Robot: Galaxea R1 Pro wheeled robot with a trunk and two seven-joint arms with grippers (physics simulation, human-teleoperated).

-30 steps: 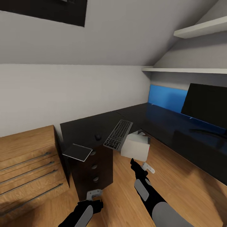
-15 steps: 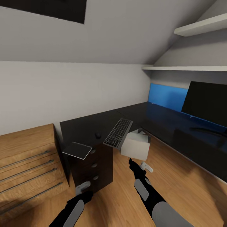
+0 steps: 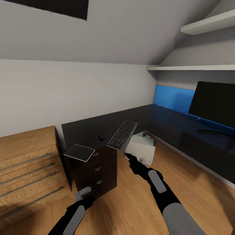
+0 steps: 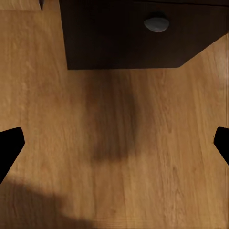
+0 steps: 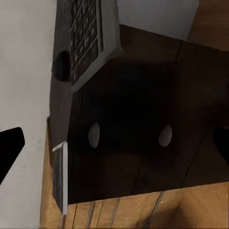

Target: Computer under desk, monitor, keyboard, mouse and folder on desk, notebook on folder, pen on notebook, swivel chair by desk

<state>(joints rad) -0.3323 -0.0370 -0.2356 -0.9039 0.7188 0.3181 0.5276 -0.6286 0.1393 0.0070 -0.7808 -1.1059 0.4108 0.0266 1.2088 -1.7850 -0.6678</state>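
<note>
The black desk [image 3: 86, 130] runs along the wall to the monitor [image 3: 213, 104]. The keyboard [image 3: 123, 134] [image 5: 88, 38] lies slanted, one end hanging over the desk's front edge. Beside it sits the mouse [image 3: 101, 137] [image 5: 61, 64]. The grey notebook [image 3: 79, 152] [image 5: 59, 176] overhangs the desk corner. The computer [image 3: 141, 148] [image 5: 157, 16] stands on the floor by the desk. My right gripper [image 3: 132, 159] [image 5: 114, 148] is open, just below the keyboard's overhanging end. My left gripper [image 3: 84, 193] [image 4: 114, 148] is open, low over the floor. The folder, pen and swivel chair are out of view.
A black drawer cabinet [image 3: 96, 173] [image 4: 143, 38] [image 5: 143, 143] stands under the desk's end. A light-wood drawer chest [image 3: 26, 169] sits at the left. White shelves [image 3: 195, 68] hang above the desk's blue back panel [image 3: 173, 98]. Oak floor [image 3: 192, 189] lies open at the right.
My right arm has reached forward and up, toward the keyboard's overhanging end. My left gripper has shifted left, toward the cabinet front. The camera has tilted slightly.
</note>
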